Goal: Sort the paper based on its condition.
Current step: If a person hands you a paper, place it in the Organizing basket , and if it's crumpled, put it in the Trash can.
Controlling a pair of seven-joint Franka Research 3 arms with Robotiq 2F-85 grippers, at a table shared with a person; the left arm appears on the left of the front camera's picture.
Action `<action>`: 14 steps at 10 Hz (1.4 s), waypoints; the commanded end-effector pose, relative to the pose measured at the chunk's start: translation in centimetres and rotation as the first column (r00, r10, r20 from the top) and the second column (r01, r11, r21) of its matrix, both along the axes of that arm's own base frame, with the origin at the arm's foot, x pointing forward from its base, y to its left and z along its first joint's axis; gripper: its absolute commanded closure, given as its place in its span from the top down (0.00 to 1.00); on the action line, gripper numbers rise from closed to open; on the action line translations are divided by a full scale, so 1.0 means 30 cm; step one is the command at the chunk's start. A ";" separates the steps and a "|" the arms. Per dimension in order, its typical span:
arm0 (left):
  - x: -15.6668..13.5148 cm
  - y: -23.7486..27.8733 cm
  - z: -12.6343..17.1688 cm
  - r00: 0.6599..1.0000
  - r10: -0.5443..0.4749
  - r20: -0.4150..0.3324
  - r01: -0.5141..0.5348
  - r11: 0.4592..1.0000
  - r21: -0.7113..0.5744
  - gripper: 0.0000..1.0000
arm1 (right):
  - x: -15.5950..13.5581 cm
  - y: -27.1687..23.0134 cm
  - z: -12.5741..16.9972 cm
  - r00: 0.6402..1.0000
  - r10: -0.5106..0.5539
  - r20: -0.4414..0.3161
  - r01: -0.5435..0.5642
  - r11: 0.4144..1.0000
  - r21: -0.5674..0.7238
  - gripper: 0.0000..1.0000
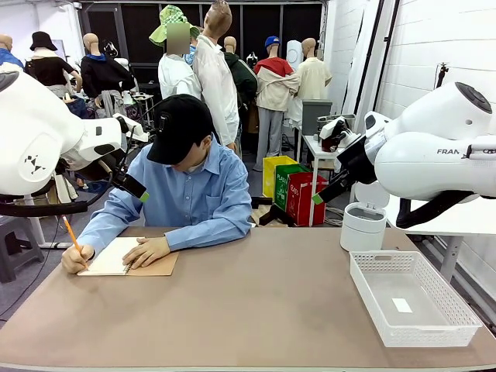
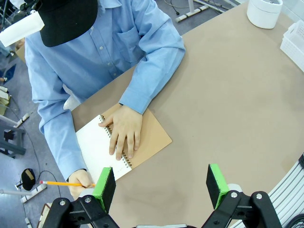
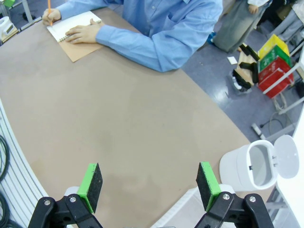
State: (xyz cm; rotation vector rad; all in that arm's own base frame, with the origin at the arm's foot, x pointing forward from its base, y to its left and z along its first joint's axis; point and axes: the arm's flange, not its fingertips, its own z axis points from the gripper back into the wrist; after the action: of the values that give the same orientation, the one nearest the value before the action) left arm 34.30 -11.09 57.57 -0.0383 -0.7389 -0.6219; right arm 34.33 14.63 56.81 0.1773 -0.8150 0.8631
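The paper is in view. A person sits at the far left of the brown table point(image 1: 256, 302) and writes with an orange pencil point(image 1: 71, 232) on the white page of a spiral notebook point(image 1: 108, 260) with a tan cover. Their other hand point(image 2: 124, 130) lies flat on the notebook point(image 2: 92, 142). My left gripper point(image 2: 160, 183) hangs open and empty high above the table, near the notebook's edge. My right gripper point(image 3: 149, 183) is also open and empty, raised over the right half of the table. Seen from the front, the left gripper point(image 1: 132, 186) and the right gripper point(image 1: 329, 190) both hover well off the surface.
A white mesh basket point(image 1: 430, 337) stands at the near right of the table with a small white slip point(image 1: 401, 304) on its floor. Behind it, on the table, is a white bin point(image 1: 363, 226) with its lid up point(image 3: 251, 168). Coloured crates point(image 1: 298, 190) stand beyond.
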 end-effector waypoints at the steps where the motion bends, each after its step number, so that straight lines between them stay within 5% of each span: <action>1: -0.002 0.002 0.004 1.000 0.001 0.003 -0.001 1.000 0.000 1.00 | -0.001 0.001 0.001 1.000 0.003 0.003 -0.003 1.000 -0.009 1.00; 14: -0.002 0.002 0.004 1.000 0.001 0.003 -0.001 1.000 0.000 1.00 | -0.001 0.001 0.001 1.000 0.003 0.003 -0.003 1.000 -0.009 1.00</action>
State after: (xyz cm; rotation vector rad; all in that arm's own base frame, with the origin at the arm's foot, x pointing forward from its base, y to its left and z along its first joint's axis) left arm 34.30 -11.09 57.57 -0.0382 -0.7389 -0.6219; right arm 34.33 14.63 56.81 0.1773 -0.8150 0.8631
